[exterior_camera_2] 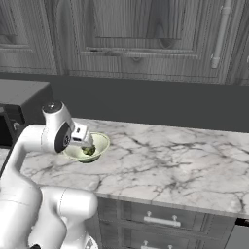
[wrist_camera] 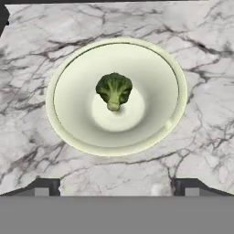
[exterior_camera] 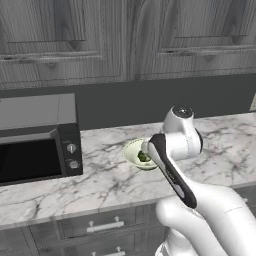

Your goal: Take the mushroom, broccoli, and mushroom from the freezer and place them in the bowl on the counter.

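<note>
Gripper (wrist_camera: pixel 117 185): jaws spread wide, nothing held, poised directly above the bowl (wrist_camera: pixel 176 121) | Broccoli (wrist_camera: pixel 114 90): lying loose at bowl centre, evidently deposited | Bowl: seated on the counter (wrist_camera: pixel 205 55) beside the microwave (exterior_camera: pixel 37 137) | Mushrooms: not seen in bowl, judged outstanding

broccoli (wrist_camera: pixel 114 90) in bowl (wrist_camera: pixel 73 128), on counter (wrist_camera: pixel 205 114)

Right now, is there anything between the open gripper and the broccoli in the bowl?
Nothing visible. In the hand view the open gripper looks straight down at the broccoli, which lies alone in the middle of the bowl on the counter, with clear space between.
</note>
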